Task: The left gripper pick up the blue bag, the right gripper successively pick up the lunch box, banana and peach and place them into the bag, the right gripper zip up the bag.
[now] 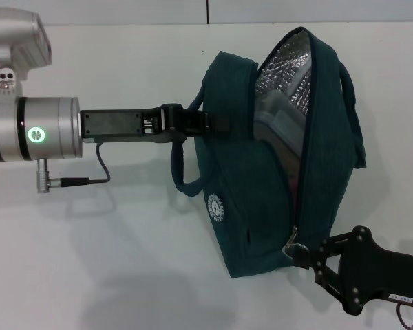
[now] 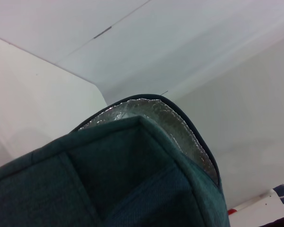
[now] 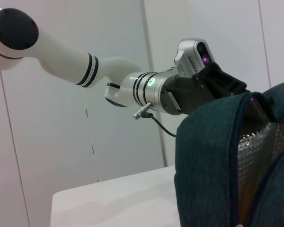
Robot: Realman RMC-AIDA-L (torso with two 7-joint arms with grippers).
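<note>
One blue bag (image 1: pixel 261 185) is held up over the white table (image 1: pixel 89 275), its top partly unzipped. Two grippers are seen: the left gripper (image 1: pixel 210 124) is clamped on the bag's left side, and the right gripper (image 1: pixel 308 260) is pinched on the zipper ring (image 1: pixel 292 245) at the near right. A white wall (image 3: pixel 109 47) is behind.

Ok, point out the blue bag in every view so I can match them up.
Head view: blue bag stands centre-right, mouth open; left gripper clamps its left side, right gripper at the zipper ring.
Left wrist view: bag fills the lower half.
Right wrist view: bag at lower right.
Shared landmark: silver foil lining.
</note>
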